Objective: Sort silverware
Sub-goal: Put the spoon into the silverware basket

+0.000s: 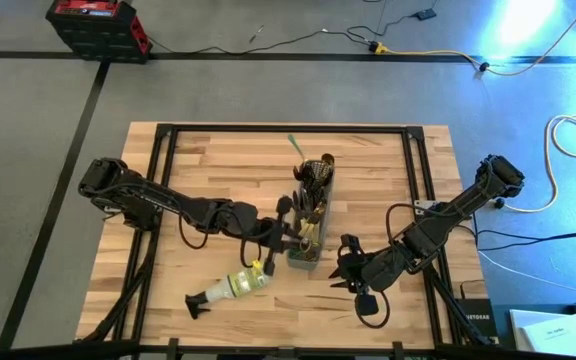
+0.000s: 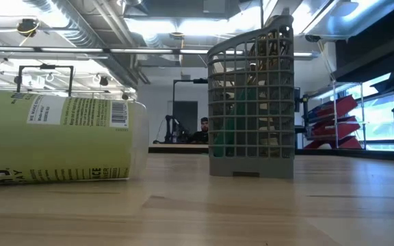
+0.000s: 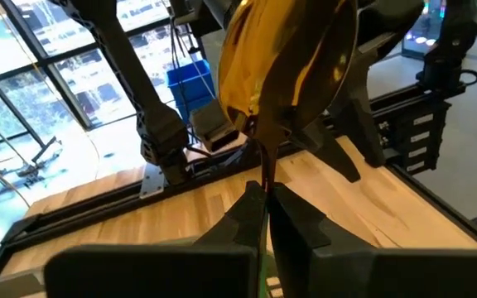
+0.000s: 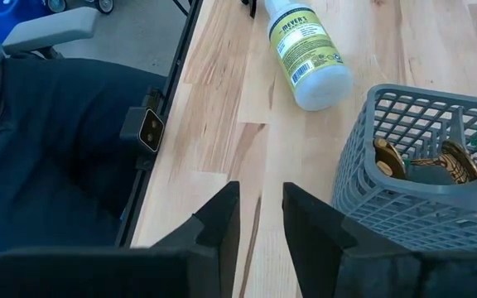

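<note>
Left gripper [image 3: 265, 217]: clamping a gold spoon [image 3: 284, 62] by its stem, bowl pointing straight out.
Caddy [image 1: 310, 222]: sitting just beside that gripper, holding more silverware [image 1: 313, 180], nearer left arm.
Right gripper [image 4: 259, 219]: hanging slightly open, gripping nothing.

Robotics lab: concrete floor [image 1: 268, 90], trailing cables [image 1: 418, 52], red storage bins [image 2: 334, 116].

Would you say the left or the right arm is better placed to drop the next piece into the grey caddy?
Left, probably. The left gripper is shut on a gold spoon right beside the caddy, while the right gripper holds nothing and sits farther off.
</note>
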Robot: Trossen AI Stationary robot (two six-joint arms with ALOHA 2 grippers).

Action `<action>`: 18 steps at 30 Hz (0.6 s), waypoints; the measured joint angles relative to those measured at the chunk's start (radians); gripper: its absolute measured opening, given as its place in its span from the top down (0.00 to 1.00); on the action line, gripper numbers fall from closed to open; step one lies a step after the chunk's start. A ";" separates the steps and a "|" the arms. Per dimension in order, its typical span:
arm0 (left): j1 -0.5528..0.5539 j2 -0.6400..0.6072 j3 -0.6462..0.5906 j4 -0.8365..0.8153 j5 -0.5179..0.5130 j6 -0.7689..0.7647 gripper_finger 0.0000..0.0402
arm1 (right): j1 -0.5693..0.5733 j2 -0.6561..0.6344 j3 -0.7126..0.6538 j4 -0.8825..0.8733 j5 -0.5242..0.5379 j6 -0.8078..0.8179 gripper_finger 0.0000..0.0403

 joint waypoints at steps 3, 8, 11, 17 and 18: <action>0.000 0.000 0.000 -0.019 0.000 -0.004 1.00 | 0.000 0.000 0.000 0.001 0.000 0.000 0.81; 0.001 0.000 -0.017 -0.019 0.037 -0.053 1.00 | 0.000 0.000 0.000 0.002 0.018 0.000 0.81; 0.001 0.000 -0.021 -0.022 0.039 -0.056 1.00 | 0.000 0.000 0.000 0.003 0.020 0.000 0.81; 0.001 0.000 -0.021 -0.054 0.039 -0.056 1.00 | 0.000 0.000 0.000 0.008 0.021 0.000 0.81; 0.001 0.000 -0.021 -0.056 0.040 -0.055 1.00 | 0.000 0.000 0.000 0.008 0.021 0.000 0.81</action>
